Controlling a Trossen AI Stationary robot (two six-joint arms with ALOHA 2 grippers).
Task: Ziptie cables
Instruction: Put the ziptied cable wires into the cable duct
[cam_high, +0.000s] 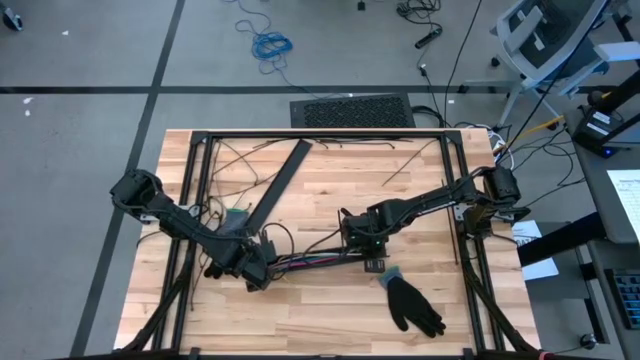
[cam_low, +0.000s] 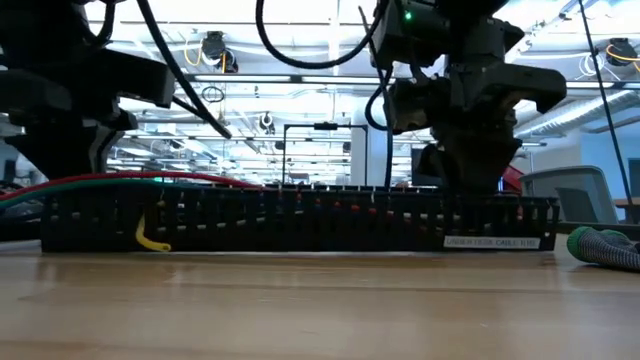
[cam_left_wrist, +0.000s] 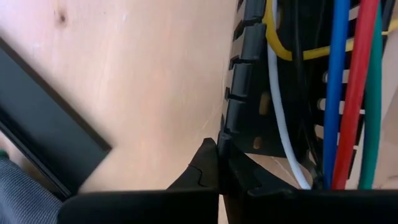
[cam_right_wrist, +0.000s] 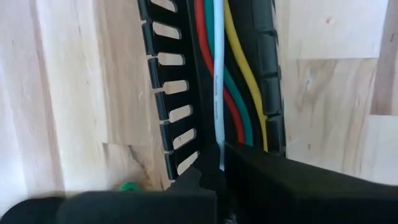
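**Cables seated in the duct, no tie showing yet**

The cables are lying lengthwise inside the black slotted duct, which is sitting near the front middle of the counter, between your two arms. In the wrist views you are seeing white, red, green, yellow and blue strands running side by side within the channel; a yellow loop is poking out through the duct wall at one end in the low view.

You are working both ends at once. The left gripper is sitting at the duct's left end with its jaws pressed together, seemingly on the edge of the slotted wall. The right gripper is sitting at the other end, jaws likewise closed, seemingly pinching the white strand between the duct's walls.

Judging progress: the routing is looking mostly done, but no zip tie is showing around the bundle in any view, so the tying itself seems to be remaining. The long flat black strip, probably the duct's cover, is lying loose farther back on the counter, and a dark glove is resting near the front right.
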